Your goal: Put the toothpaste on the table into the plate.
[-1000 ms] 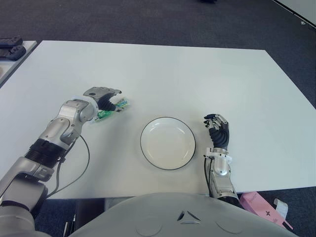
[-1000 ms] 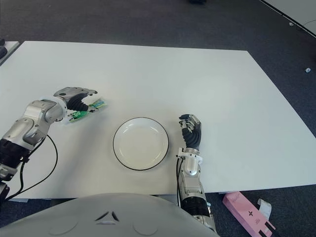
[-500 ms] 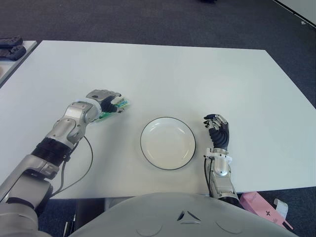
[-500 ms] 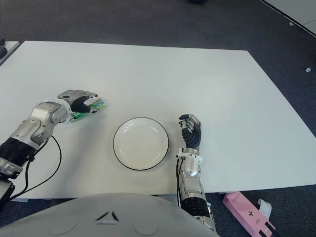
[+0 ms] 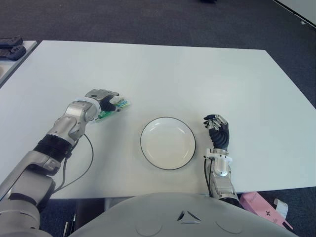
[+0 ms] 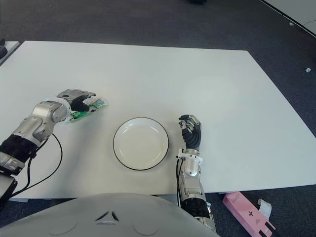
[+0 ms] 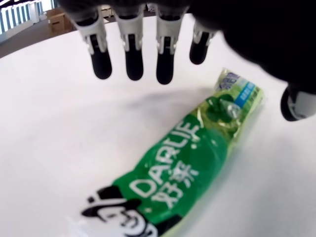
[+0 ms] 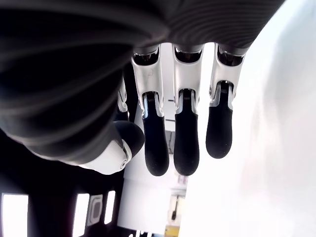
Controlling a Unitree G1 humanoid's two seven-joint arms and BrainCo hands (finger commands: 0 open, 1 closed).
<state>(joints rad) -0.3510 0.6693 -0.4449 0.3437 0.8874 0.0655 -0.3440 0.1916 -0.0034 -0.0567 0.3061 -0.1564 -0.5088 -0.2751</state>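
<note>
The toothpaste (image 5: 114, 108) is a green tube lying flat on the white table (image 5: 197, 79), left of the plate. My left hand (image 5: 105, 100) hovers over its right half, open. In the left wrist view the four fingers (image 7: 133, 49) hang spread on one side of the toothpaste (image 7: 182, 168) and the thumb (image 7: 296, 101) on the other, none touching it. The white plate (image 5: 144, 143) with a dark rim holds nothing and sits near the table's front edge. My right hand (image 5: 217, 129) shows just right of the plate, its fingers (image 8: 185, 138) relaxed and holding nothing.
A pink box (image 5: 261, 207) lies on the floor below the table's front right corner. Black controllers (image 5: 11, 47) sit on a side table at the far left. A black cable (image 5: 85, 165) loops from my left forearm over the table.
My left hand has dropped lower over the toothpaste's right half. The tube, the plate and my right hand have not moved.
</note>
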